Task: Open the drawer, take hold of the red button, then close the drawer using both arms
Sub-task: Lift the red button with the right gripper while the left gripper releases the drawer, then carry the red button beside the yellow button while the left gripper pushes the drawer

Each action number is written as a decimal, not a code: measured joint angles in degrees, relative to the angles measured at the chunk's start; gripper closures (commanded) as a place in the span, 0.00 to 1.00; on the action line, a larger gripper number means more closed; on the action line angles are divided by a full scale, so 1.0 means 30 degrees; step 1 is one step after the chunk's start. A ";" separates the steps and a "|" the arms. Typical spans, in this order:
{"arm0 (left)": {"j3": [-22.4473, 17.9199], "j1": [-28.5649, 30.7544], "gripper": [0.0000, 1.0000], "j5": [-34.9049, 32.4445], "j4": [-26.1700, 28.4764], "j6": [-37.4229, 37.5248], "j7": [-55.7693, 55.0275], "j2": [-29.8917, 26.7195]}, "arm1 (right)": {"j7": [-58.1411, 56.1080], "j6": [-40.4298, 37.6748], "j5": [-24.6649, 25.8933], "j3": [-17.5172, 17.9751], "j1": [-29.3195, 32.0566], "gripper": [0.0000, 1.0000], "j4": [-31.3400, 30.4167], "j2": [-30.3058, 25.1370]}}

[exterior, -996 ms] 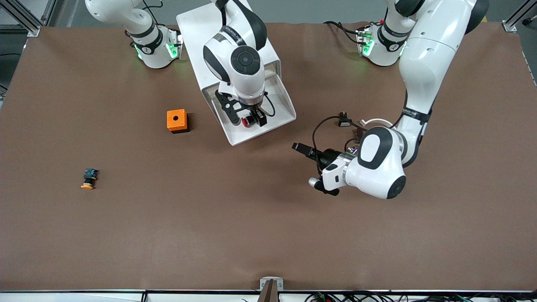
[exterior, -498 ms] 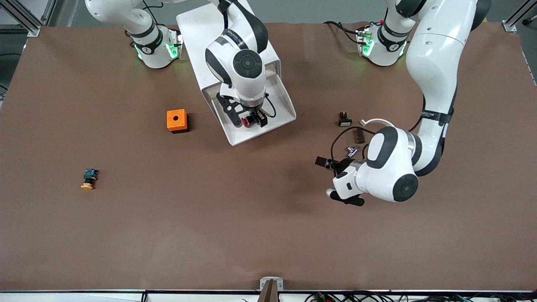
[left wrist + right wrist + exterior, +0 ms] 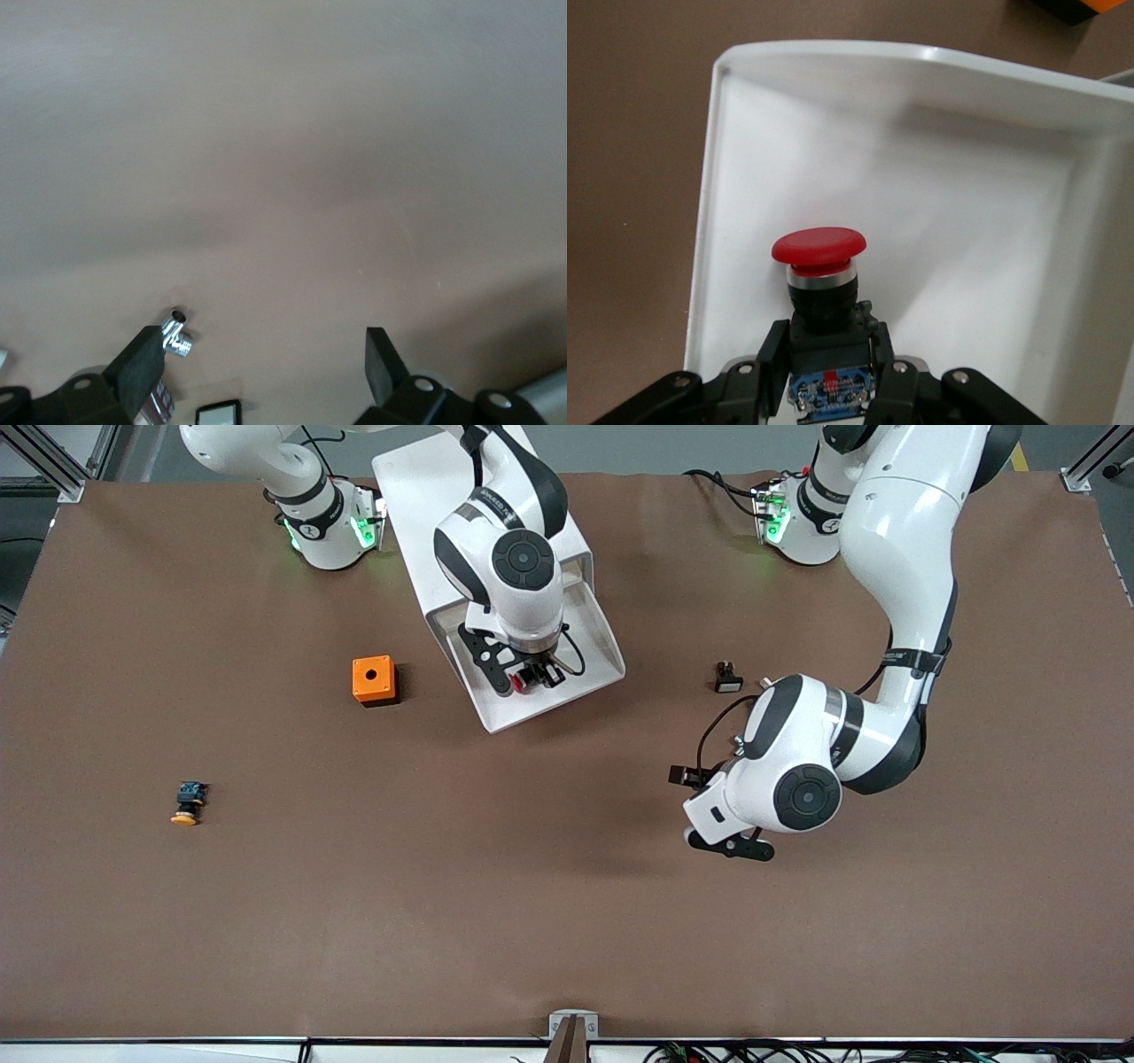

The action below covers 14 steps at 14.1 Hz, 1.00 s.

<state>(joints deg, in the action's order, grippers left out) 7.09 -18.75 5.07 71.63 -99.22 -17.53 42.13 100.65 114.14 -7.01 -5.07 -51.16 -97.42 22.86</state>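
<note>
Where legible, arm [image 3: 496, 509] lettering: "FRANKA".

Both arms [image 3: 895, 558] are glossy white with black joint bands and round black caps; green lights glow at each base [image 3: 332, 527], and thin black cables loop beside the black grippers.

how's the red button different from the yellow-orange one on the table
The red button has a red cap; the yellow-orange button has a yellow-orange cap. The red button sits in the open white drawer, clamped by the right gripper; the yellow-orange button lies untouched on the table, nearer the front camera. Both are small push-buttons with dark bodies.
</note>
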 measured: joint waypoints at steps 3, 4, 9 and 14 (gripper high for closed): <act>-0.0007 -0.0481 0.00 -0.0532 -0.0042 -0.0028 -0.4684 -0.0107 | -0.0735 -0.3344 -0.0010 -0.0194 0.0725 0.90 0.2318 -0.0009; -0.0015 -0.0764 0.00 -0.0541 -0.0042 -0.0088 -0.6035 -0.0106 | -0.1192 -0.4756 -0.0014 -0.0231 0.1190 0.90 0.3331 -0.0028; 0.0033 -0.2516 0.00 -0.0549 -0.0041 -0.0709 -1.1509 -0.0107 | -0.6369 -1.0343 -0.0036 -0.0367 0.4333 0.90 0.6832 -0.0358; 0.0057 -0.4806 0.00 -0.0549 0.0219 -0.2671 -1.3247 -0.0079 | -1.5879 -1.2237 0.0060 -0.0551 0.8533 0.90 0.6992 -0.1366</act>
<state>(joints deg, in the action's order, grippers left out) 7.26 -33.17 3.42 72.29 -107.23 -57.28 41.89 53.01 77.43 -6.83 -6.73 -25.56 -76.44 18.76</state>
